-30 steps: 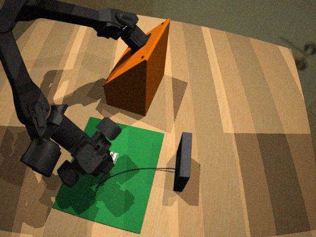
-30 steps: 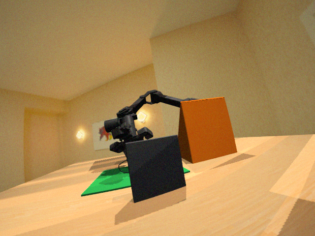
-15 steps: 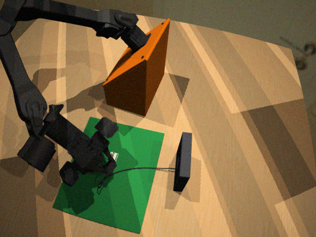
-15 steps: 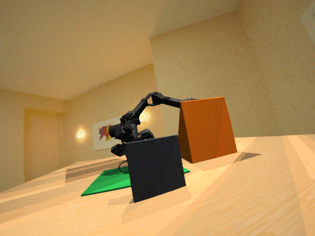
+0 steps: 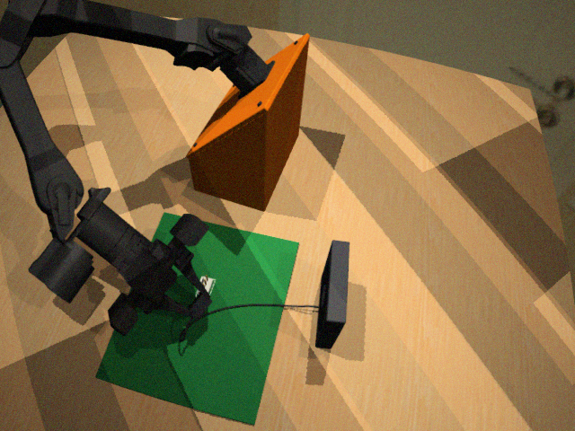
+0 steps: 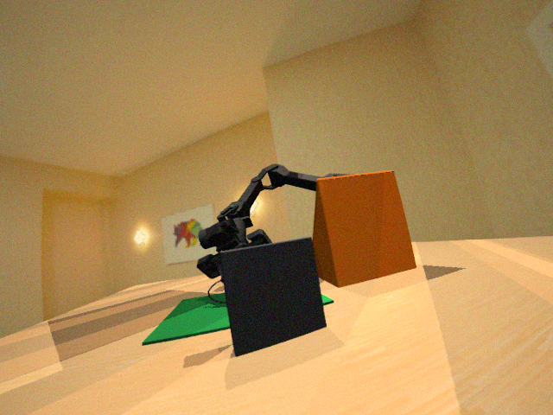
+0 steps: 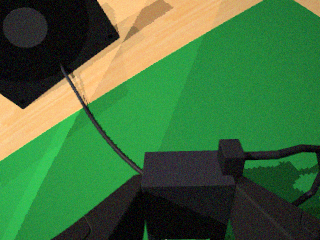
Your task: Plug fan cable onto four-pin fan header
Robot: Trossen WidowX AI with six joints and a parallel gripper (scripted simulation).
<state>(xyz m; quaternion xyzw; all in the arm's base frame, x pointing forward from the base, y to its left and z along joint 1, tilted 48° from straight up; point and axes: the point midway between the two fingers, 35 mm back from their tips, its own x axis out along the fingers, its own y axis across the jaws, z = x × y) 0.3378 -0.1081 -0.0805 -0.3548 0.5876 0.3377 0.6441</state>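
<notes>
My gripper [image 5: 200, 307] [image 7: 186, 183] is shut on the fan's dark plug [image 7: 187, 170], tilted and above the green board [image 5: 223, 371] [image 6: 187, 316] [image 7: 240, 75]. The white-outlined fan header [image 5: 209, 284] shows beside and partly behind a finger in the top view; the plug appears off to its side and not on it. In the wrist view the header is not clearly seen. The black cable [image 5: 251, 304] [image 7: 102, 132] runs from the plug in a loop to the fan [image 5: 335, 287] [image 6: 274, 299] [image 7: 25, 27]. In the exterior view the fan hides the fingertips.
The black fan stands upright just past the board's edge. A tall orange wedge-shaped box [image 5: 232, 162] [image 6: 365, 223] stands behind the board, with the base end of my own arm mounted on its sloped top. The cable loop [image 5: 181, 345] hangs near the gripper.
</notes>
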